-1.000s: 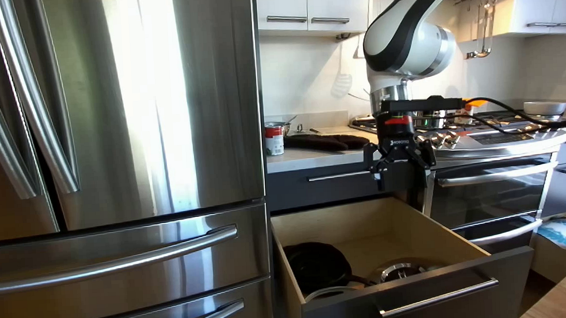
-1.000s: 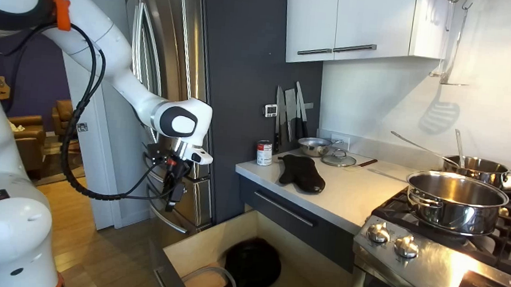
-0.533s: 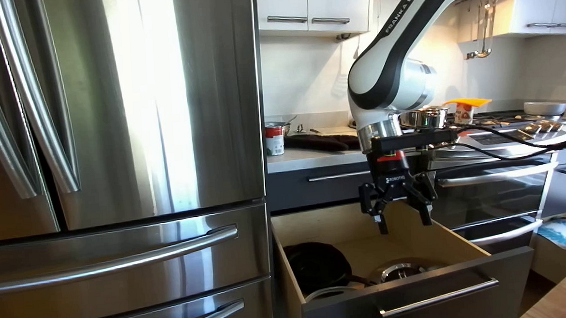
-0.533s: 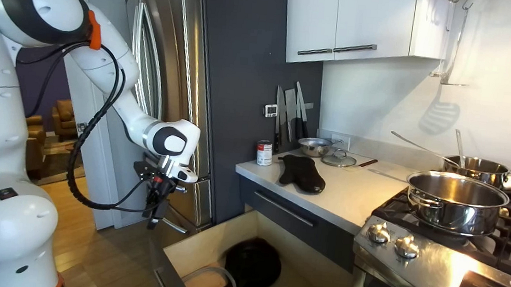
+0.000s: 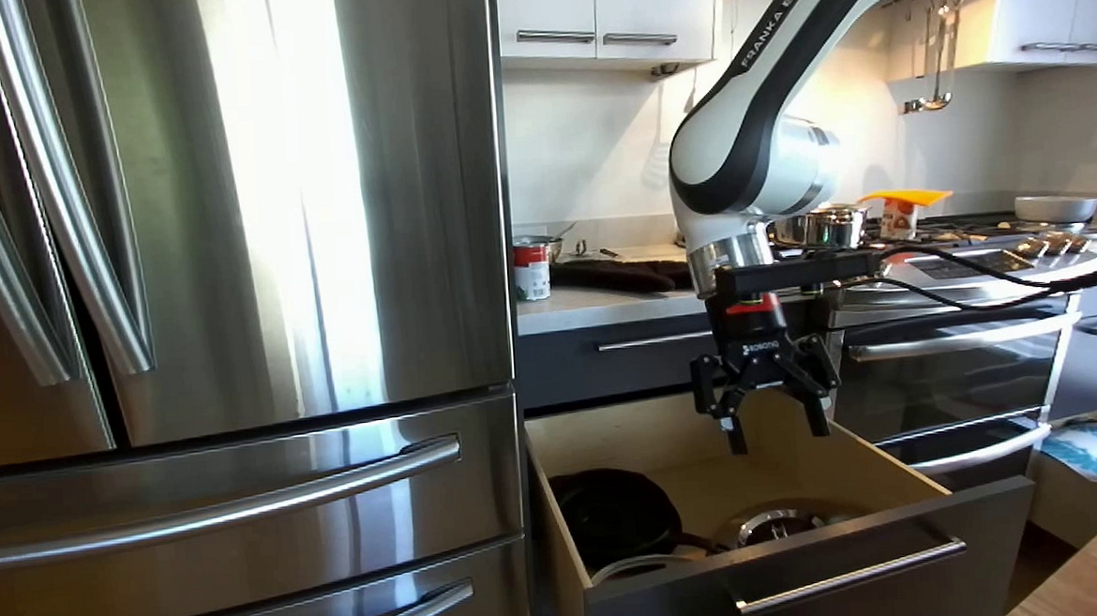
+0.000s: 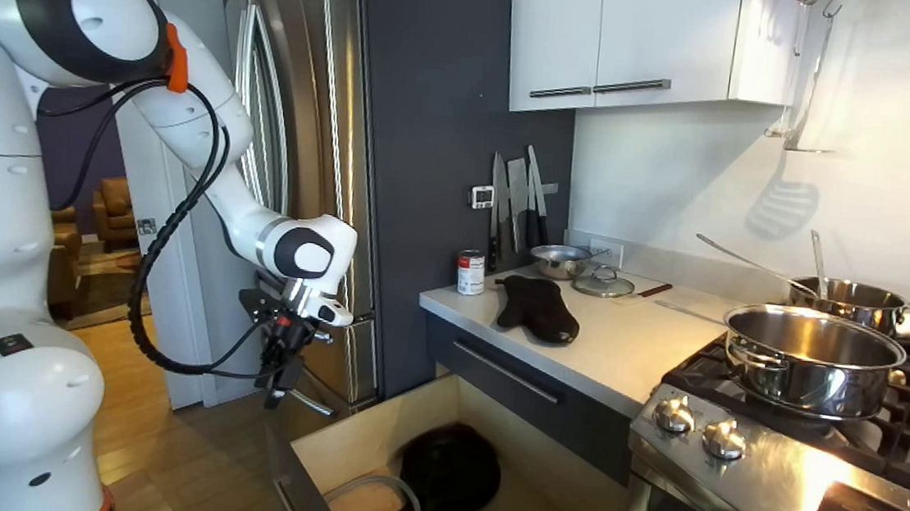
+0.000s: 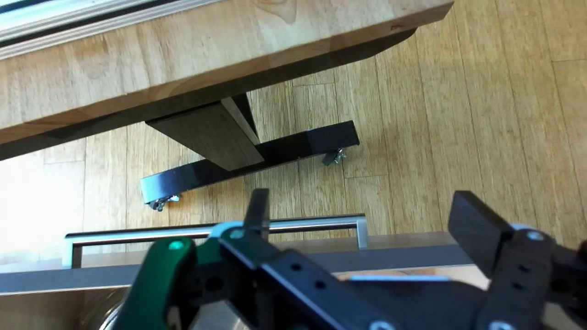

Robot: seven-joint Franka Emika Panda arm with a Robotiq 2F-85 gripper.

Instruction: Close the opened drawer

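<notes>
The drawer stands pulled far out, with its dark grey front (image 5: 658, 612) and pale wood box (image 5: 733, 420) visible in an exterior view. Its silver bar handle (image 5: 849, 579) also shows in the wrist view (image 7: 316, 223). In an exterior view the drawer's wood side (image 6: 374, 429) shows. My gripper (image 5: 778, 435) is open and empty, pointing down, above the level of the drawer's front. In an exterior view the gripper (image 6: 274, 400) hangs near the front's outer side, apart from it. In the wrist view its fingers (image 7: 477, 229) are wide apart over the front edge and handle.
A black skillet (image 6: 451, 469) and other cookware lie in the drawer. The steel fridge (image 5: 225, 222) stands beside it, the oven (image 5: 946, 372) on its other side. A shallower shut drawer (image 6: 494, 370) sits above. A wooden table edge (image 7: 183, 59) faces the drawer front.
My open gripper has come down and outward, past the drawer's front, mostly in the first half second. Since then it has barely shifted. The drawer has not moved.
</notes>
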